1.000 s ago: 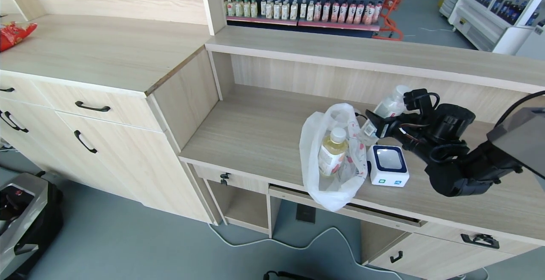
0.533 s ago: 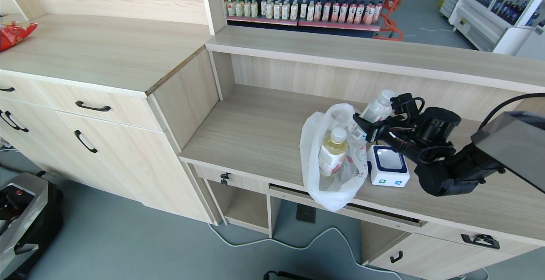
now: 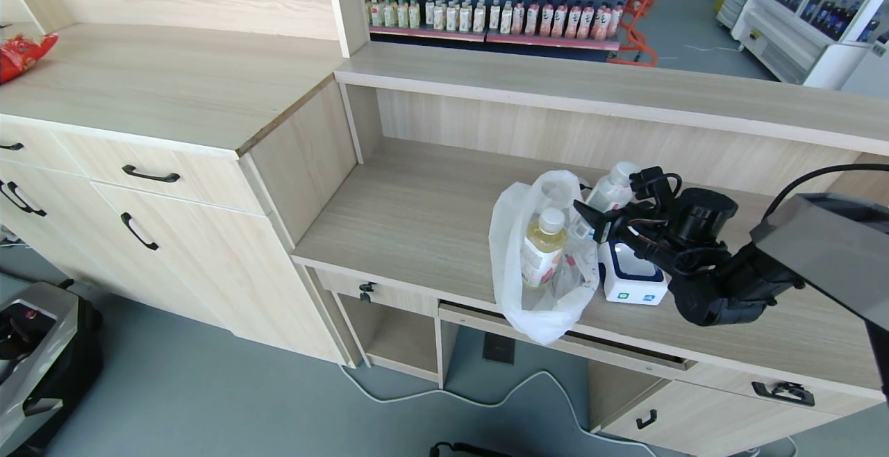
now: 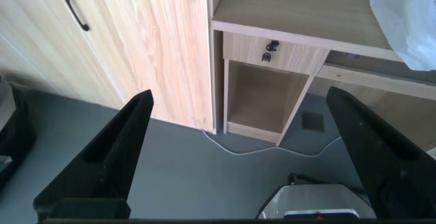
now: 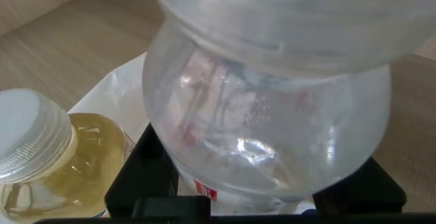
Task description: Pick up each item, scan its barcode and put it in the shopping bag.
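Observation:
A white plastic shopping bag point(image 3: 514, 235) stands open on the lower wooden counter point(image 3: 417, 214). In it stands a yellow drink bottle point(image 3: 542, 248) with a white cap, also seen as the yellow bottle point(image 5: 41, 156) in the right wrist view. My right gripper point(image 3: 603, 215) is shut on a clear plastic bottle point(image 3: 605, 195), tilted, right at the bag's right rim. The clear bottle point(image 5: 272, 115) hangs between black fingers point(image 5: 136, 180). A white barcode scanner point(image 3: 628, 280) sits just right of the bag, partly under the arm. My left gripper point(image 4: 238, 156) hangs open over the floor, higher than the counter.
A raised ledge point(image 3: 590, 89) runs behind the counter. The taller cabinet point(image 3: 173, 89) to the left carries a red snack pack point(image 3: 24, 54). Drawers point(image 3: 149, 176) face the aisle. Store shelves with bottles point(image 3: 486, 16) stand behind. A cable point(image 3: 486, 394) lies on the floor.
My right gripper has carried the clear bottle left and down, from above the scanner's far side to the bag's rim. The bag and the yellow bottle have stayed put.

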Robot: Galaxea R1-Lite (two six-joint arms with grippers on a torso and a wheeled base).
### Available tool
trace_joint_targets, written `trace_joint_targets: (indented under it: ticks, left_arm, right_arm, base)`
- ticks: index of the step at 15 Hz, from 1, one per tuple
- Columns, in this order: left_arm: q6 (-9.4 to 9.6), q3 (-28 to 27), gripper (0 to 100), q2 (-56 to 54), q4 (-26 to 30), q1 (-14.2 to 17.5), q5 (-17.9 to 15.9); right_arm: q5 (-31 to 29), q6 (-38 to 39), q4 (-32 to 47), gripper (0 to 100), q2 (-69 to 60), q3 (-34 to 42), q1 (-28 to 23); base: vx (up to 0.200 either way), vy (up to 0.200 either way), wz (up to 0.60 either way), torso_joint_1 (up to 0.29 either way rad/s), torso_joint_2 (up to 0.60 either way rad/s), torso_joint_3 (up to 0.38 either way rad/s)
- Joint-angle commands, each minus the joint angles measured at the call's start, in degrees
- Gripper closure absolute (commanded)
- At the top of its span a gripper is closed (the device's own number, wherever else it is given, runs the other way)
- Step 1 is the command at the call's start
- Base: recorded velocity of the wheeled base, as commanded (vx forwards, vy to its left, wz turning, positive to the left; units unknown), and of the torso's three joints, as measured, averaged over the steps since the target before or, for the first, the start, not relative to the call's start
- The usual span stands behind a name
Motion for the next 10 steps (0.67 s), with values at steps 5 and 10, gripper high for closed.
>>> trace_joint_targets:
  ticks: [5, 10]
  left_arm:
    - [-0.01, 0.01, 0, -0.02, -0.01, 0.00, 0.00]
    - [-0.01, 0.01, 0, -0.02, -0.01, 0.00, 0.00]
  right_arm:
    - [0.06, -0.33, -0.09, 100, 3.50, -1.59, 0.33]
    - [1.20, -0.24, 0.18, 100, 5.61, -4.58, 0.33]
  base:
    - [0.000, 0.000, 0.00, 0.000, 0.00, 0.000]
    - [0.000, 0.000, 0.00, 0.000, 0.00, 0.000]
